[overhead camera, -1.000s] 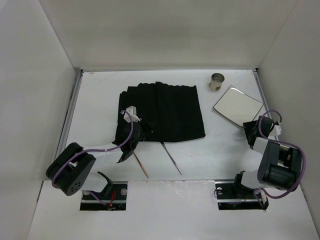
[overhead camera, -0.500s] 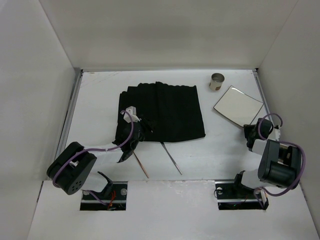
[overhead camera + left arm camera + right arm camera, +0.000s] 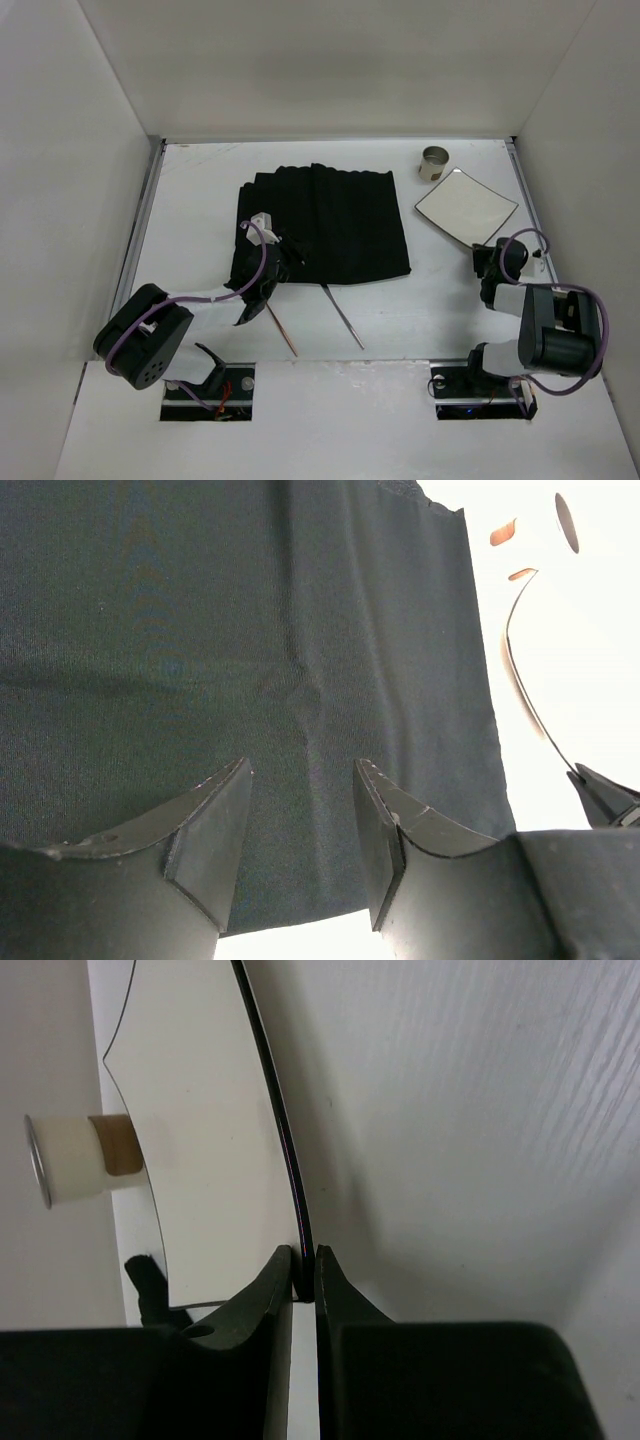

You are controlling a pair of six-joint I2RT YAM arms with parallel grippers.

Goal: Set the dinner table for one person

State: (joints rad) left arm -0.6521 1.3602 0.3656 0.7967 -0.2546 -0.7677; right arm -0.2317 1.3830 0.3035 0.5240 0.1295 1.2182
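The white tabletop [image 3: 200,190] fills the middle of the top view, between white walls, with a thin metal rail [image 3: 140,225] along each side edge. On its far half lies a black cloth mat [image 3: 340,215], wrinkled in long folds.

The left arm [image 3: 150,340] goes up from its base at the near left, bends at a big black joint, and reaches forward and to the right, with a purple cable along it. The left fingers [image 3: 212,825] are over the near left corner of the mat. They stand apart and the black cloth shows in the gap between them. I cannot tell if they touch the cloth.

The right arm [image 3: 555,335] is folded close over its base, with the wrist pointing away from the base. The right fingers [image 3: 270,1295] are pressed together on the thin dark rim of a square white plate [image 3: 466,206], at its near corner. The plate is at the far right of the tabletop, beside the mat but apart from it.

Just beyond the plate stands a small upright cup [image 3: 434,163], seen sideways in the right wrist view, with a brown band. Any print on it is too small to read.

Two thin sticks [image 3: 343,316] lie on the tabletop near the mat's near edge, both slanted. The right one touches this edge with its far end.
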